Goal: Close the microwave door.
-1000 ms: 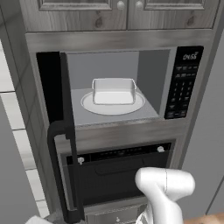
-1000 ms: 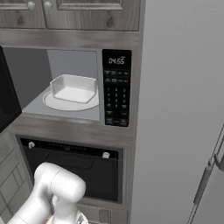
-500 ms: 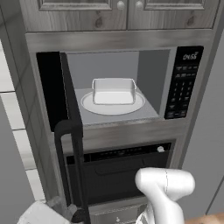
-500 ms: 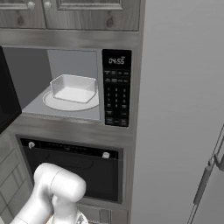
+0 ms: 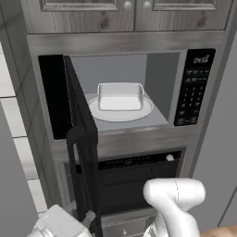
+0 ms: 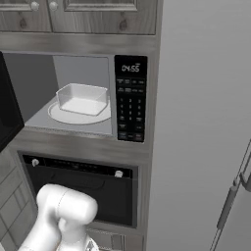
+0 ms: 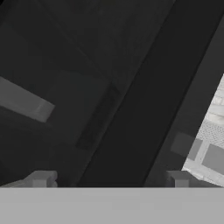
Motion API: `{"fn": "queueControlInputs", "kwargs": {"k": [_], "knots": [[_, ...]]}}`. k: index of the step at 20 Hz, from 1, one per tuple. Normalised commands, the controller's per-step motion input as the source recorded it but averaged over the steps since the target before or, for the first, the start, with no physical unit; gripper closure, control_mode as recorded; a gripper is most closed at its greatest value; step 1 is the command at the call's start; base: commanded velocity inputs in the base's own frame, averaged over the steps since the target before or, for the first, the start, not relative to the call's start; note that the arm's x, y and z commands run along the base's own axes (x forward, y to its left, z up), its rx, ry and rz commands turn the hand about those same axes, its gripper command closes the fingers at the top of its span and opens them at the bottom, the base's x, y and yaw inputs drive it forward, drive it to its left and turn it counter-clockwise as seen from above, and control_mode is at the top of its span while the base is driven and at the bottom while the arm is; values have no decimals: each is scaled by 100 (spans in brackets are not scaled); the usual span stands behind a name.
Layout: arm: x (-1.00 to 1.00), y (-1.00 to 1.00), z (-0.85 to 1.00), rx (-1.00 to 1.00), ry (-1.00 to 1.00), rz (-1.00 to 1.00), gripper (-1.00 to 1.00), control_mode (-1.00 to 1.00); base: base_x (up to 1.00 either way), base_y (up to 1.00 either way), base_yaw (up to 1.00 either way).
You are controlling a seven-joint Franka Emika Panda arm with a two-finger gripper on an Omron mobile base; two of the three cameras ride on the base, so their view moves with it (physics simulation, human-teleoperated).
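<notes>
The microwave door (image 5: 82,139) stands about half open, seen nearly edge-on in the left base view, its black bar handle (image 5: 71,176) on the near side. A strip of the door (image 6: 7,112) shows at the left edge of the right base view. My gripper (image 5: 86,217) is low at the door's bottom edge, against its outer face. In the hand view the dark door panel (image 7: 87,87) lies close in front, and my gripper (image 7: 109,179) is open, with its fingertips (image 7: 41,178) wide apart and nothing between them. Inside the cavity a clear container (image 5: 120,96) sits on the white turntable plate (image 5: 139,112).
The black keypad panel (image 5: 192,88) is right of the cavity. Below is the black oven door (image 5: 134,183) with silver knobs. Wooden cabinets (image 5: 129,7) hang above. A grey fridge side (image 6: 206,122) stands to the right, and a tiled wall (image 5: 18,139) is on the left.
The microwave door has swung from wide open toward the cavity, now about halfway. My hand has come into the lower left of the left base view, at the door's bottom.
</notes>
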Motion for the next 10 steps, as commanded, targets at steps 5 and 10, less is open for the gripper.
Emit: {"fn": "queueControlInputs", "kwargs": {"k": [5, 10], "knots": [[12, -87, 0, 0, -6, 14, -100, -100, 0, 0, 0], [37, -100, -14, 10, -8, 25, -100, -100, 0, 0, 0]]}}
